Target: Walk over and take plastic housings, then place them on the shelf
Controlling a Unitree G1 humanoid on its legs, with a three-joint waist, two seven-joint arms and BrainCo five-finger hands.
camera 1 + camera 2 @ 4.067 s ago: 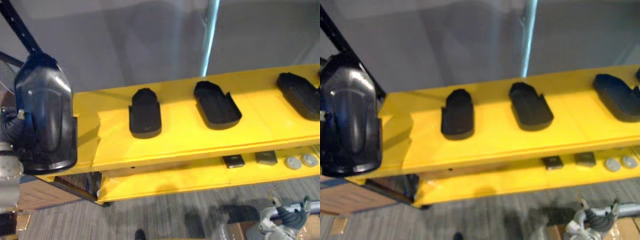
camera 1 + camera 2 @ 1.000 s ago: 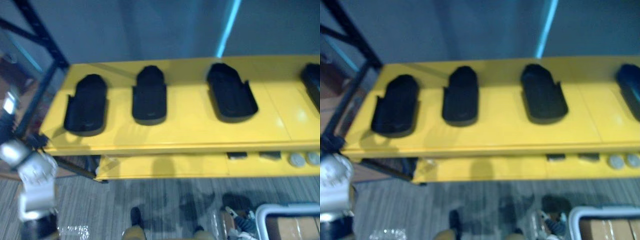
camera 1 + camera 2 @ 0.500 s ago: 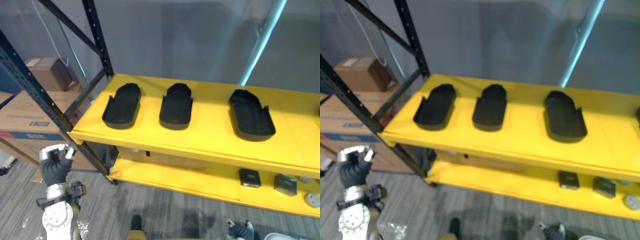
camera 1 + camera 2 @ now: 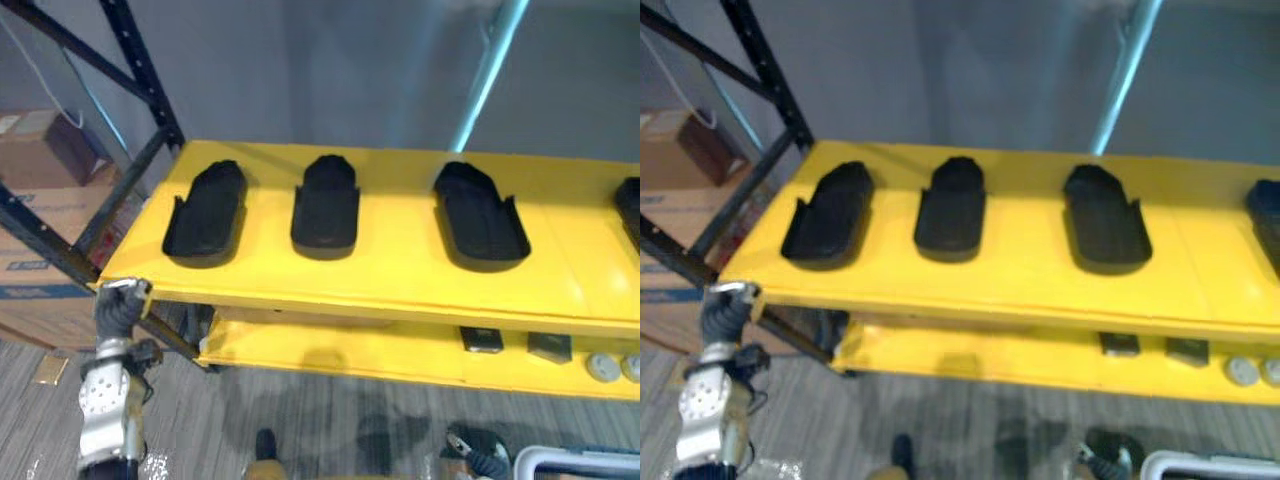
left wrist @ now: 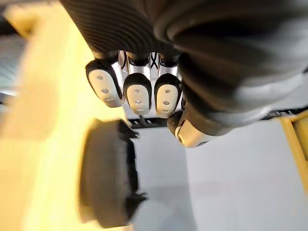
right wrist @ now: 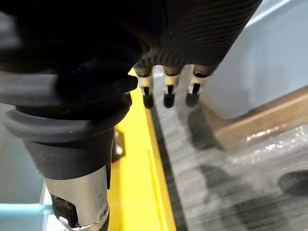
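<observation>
Placing looks done
Four housings (image 4: 325,205) lie on the shelf (image 4: 400,275); left hand (image 4: 120,305) curled, empty; right hand (image 6: 197,33) slack (more may await fetching).

the yellow upper shelf (image 4: 400,262) carries a row of black plastic shells, all lying flat and apart from one another, rounded ends toward the back. the leftmost housing (image 4: 203,213) lies near the shelf's left end, hollow side up. the second housing (image 4: 325,205) sits just beside it. the third housing (image 4: 480,216) lies further right – hollow up, slightly angled. the fourth housing (image 4: 630,205) is cut off at the view's right edge.
</observation>
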